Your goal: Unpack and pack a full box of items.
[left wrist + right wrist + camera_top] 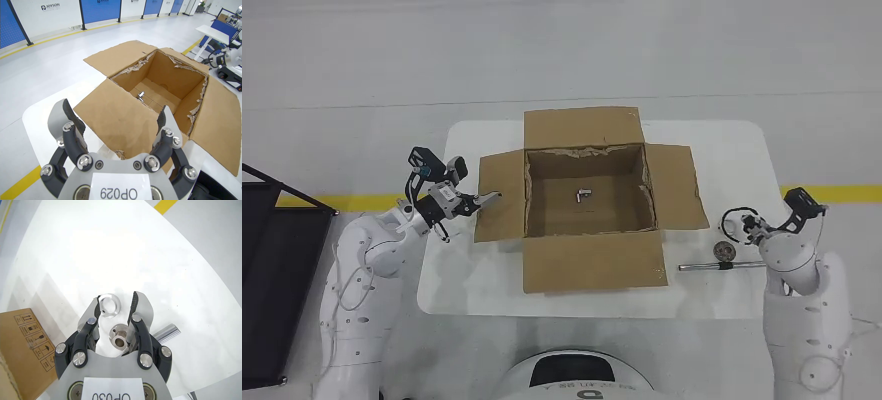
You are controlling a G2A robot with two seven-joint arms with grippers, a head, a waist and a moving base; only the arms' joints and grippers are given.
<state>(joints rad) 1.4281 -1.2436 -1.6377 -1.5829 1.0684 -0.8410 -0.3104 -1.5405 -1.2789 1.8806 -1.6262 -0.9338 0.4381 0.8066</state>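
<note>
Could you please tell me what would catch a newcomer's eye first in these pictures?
An open box stands on the table, nearly empty, with one small metal part on its floor. Beside the box, the open right pincer hovers over a ring and a flange, a rod lying next to them.

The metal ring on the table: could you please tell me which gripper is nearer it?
Right. The right gripper is close above the ring; the left gripper is away across the box.

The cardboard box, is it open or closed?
Open: the cardboard box has four flaps spread outward, showing one small metal part on its floor.
</note>
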